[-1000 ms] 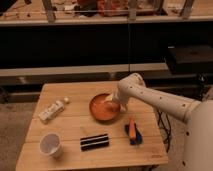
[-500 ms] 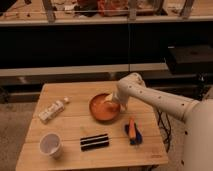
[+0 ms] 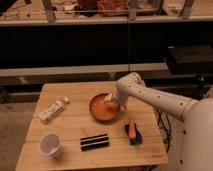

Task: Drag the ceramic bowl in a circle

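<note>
The ceramic bowl (image 3: 102, 111) is a round shallow orange-red bowl with a darker rim, sitting near the middle of the wooden table (image 3: 75, 129). My white arm reaches in from the right. My gripper (image 3: 111, 100) is at the bowl's right rim, over its inside edge. Its tips are hidden against the bowl.
A white cup (image 3: 50, 145) stands at the front left. A pale bottle (image 3: 52, 110) lies at the left. A dark flat bar (image 3: 95, 142) lies in front of the bowl. A blue and orange item (image 3: 132, 131) lies at the front right. Dark shelving stands behind the table.
</note>
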`<state>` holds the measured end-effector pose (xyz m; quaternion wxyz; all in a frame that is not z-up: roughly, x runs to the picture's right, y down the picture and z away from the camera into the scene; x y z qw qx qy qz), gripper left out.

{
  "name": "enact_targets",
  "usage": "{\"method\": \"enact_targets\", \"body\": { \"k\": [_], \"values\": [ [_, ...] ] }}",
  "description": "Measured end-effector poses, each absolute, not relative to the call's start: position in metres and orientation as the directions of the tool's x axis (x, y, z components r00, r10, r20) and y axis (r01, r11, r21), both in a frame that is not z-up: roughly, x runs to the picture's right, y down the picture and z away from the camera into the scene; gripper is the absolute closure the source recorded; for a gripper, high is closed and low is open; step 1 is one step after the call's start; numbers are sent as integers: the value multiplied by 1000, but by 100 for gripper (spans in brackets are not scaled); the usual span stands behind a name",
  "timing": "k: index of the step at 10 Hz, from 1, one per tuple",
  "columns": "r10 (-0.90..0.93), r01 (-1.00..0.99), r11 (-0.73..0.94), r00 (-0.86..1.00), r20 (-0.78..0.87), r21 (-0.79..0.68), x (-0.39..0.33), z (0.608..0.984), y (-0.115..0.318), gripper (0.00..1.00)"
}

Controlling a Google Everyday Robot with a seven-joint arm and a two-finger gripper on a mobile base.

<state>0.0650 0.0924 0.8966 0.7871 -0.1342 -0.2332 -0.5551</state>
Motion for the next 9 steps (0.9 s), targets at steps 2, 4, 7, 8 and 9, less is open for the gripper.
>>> {"method": "enact_targets", "body": {
  "k": [2, 4, 7, 8, 9],
  "values": [
    [-812, 937, 346, 272, 516, 50, 64, 897, 93, 22],
    [-818, 938, 341, 265, 511, 59, 65, 896, 93, 39],
    [-823, 941, 333, 258, 507, 62, 65, 897, 92, 70],
    [-821, 941, 333, 256, 510, 63, 64, 897, 92, 77],
    [-814, 940, 334, 252, 523, 67, 62, 898, 92, 92]
  ]
}}
